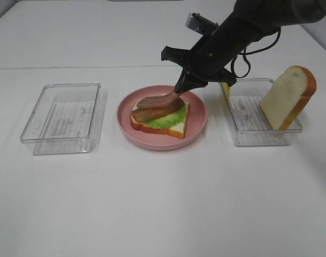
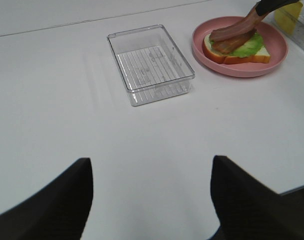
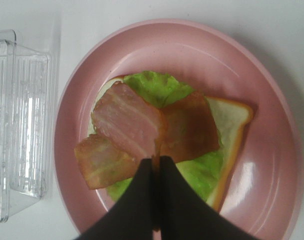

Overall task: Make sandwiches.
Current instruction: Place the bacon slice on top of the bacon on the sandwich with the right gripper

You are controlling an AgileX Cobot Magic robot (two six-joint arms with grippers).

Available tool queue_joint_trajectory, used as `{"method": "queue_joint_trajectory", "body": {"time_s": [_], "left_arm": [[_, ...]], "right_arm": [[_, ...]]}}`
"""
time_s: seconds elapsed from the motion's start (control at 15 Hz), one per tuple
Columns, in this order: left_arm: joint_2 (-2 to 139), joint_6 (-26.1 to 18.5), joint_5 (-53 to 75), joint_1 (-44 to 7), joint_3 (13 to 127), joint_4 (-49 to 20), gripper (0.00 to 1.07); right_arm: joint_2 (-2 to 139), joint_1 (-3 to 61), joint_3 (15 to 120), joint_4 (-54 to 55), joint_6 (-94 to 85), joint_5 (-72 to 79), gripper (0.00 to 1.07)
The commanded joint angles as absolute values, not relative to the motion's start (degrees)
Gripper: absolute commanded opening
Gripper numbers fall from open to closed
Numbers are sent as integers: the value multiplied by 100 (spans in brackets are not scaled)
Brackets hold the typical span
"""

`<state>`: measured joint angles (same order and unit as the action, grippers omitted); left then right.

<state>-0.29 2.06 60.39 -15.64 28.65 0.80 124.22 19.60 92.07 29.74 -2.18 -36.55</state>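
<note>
Right pincer was clamped shut on one end of a bacon strip, just right of centre in the high view. The strip's free end drooped down and to the left onto the open sandwich. The sandwich sat on the pink plate at mid-frame: bread slice as base, lettuce leaf over it, and a first strip lying flat on the leaf. My wrist camera showed the held strip crossing over the flat one, but I could not tell how much of it rested on the stack. I judged the step in hand to be laying this second strip. To do it well I should lower until the gripped end touches the lettuce, keep the strip inside the crust line and beside its partner rather than piled on it, and only then part the jaws. I should then rise straight up so the soft strip is not dragged off. Left pincer stood spread wide, holding nothing, above the counter. The cheese slice and top slice waited in the clear tray at right of frame.
</note>
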Motion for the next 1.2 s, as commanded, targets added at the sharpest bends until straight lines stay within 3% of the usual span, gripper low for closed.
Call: {"method": "queue_joint_trajectory", "body": {"time_s": [0.07, 0.13, 0.27, 0.33, 0.4, 0.67, 1.2], "left_arm": [[-160, 201, 5987, -1570, 2853, 40, 65], [-160, 201, 5987, -1570, 2853, 40, 65], [-160, 201, 5987, -1570, 2853, 40, 65], [-160, 201, 5987, -1570, 2853, 40, 65], [-160, 201, 5987, -1570, 2853, 40, 65], [-160, 201, 5987, -1570, 2853, 40, 65], [-160, 201, 5987, -1570, 2853, 40, 65]], "right_arm": [[12393, 1948, 9225, 2934, -138, -3804, 0], [12393, 1948, 9225, 2934, -138, -3879, 0], [12393, 1948, 9225, 2928, -138, -4045, 13], [12393, 1948, 9225, 2928, -138, -4137, 23], [12393, 1948, 9225, 2922, -138, -4251, 40], [12393, 1948, 9225, 2515, -138, -4492, 76], [11895, 1948, 9236, 1203, 0, -4629, 76]]}}
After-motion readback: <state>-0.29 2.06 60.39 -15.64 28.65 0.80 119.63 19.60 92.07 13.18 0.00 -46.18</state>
